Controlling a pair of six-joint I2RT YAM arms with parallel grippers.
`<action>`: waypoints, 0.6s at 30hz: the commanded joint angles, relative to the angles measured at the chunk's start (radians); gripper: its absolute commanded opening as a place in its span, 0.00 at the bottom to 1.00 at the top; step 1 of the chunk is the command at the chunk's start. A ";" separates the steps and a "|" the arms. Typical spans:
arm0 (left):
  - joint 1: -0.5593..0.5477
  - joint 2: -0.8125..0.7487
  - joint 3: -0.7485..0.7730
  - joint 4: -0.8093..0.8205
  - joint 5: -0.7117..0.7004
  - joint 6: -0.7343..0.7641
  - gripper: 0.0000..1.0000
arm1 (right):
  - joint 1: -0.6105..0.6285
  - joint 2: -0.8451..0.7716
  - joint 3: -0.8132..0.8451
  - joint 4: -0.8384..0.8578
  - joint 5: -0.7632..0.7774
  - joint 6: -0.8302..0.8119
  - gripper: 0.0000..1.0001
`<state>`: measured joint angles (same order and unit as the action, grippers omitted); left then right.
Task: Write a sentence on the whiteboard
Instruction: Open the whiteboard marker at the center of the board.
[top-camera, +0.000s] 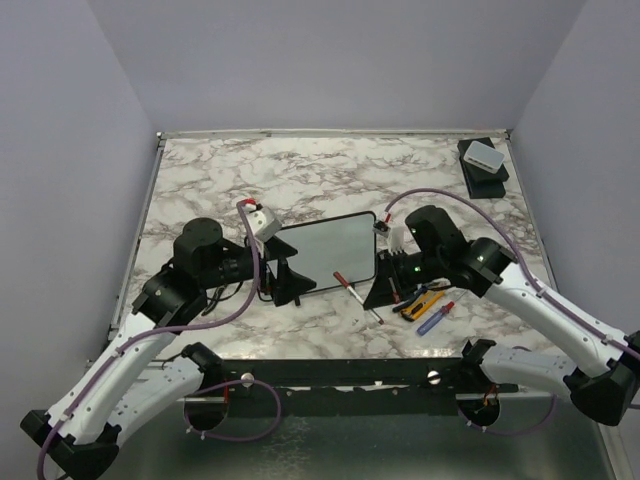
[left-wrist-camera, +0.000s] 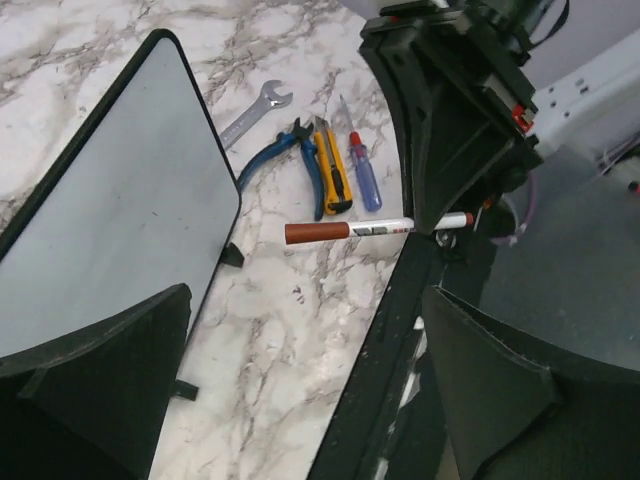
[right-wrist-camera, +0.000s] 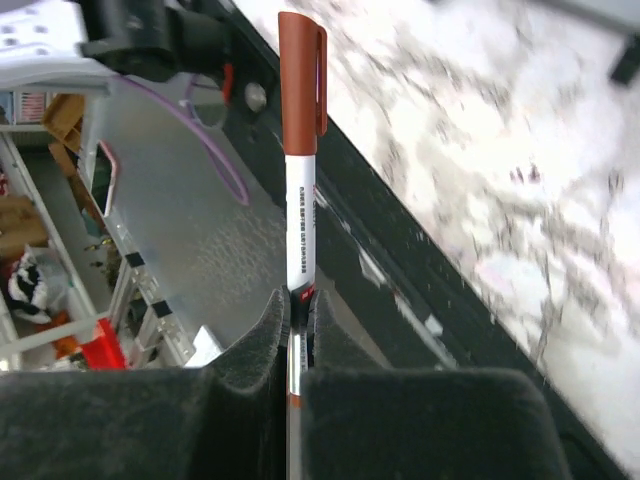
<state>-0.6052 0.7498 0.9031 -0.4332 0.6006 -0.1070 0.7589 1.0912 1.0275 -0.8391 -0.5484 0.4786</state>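
**Capped marker held beside whiteboard on marble table**

The right gripper (right-wrist-camera: 297, 310) is pinching the tail of a marker (right-wrist-camera: 300, 220) between fully closed fingers, its red-brown cap on and pointing toward the whiteboard (top-camera: 330, 250). The board is standing at the centre of the top view, its right edge just beside the marker. The left gripper (left-wrist-camera: 300, 340) is hovering wide open at the board's lower left corner, gripping nothing. Bare marble table (top-camera: 300, 170) is lying open behind the board up to the far wall. In the left wrist view, blue-handled pliers (left-wrist-camera: 290, 160), a yellow utility knife (left-wrist-camera: 335, 170), a screwdriver (left-wrist-camera: 365, 175) and a wrench (left-wrist-camera: 255, 112) are crowding the upper middle. Dark print is running along the marker's barrel, too blurred to read.
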 joint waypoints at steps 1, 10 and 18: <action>-0.002 -0.073 -0.083 0.159 -0.182 -0.361 0.99 | 0.000 -0.112 -0.033 0.254 -0.086 -0.070 0.00; -0.002 -0.021 -0.304 0.886 -0.308 -1.065 0.99 | 0.002 -0.166 -0.178 0.649 0.103 -0.098 0.00; -0.002 0.077 -0.243 0.828 -0.292 -1.048 0.89 | 0.010 -0.078 -0.146 0.760 0.120 -0.159 0.00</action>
<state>-0.6064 0.8173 0.6147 0.3481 0.3374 -1.0973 0.7601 0.9871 0.8597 -0.2016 -0.4522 0.3679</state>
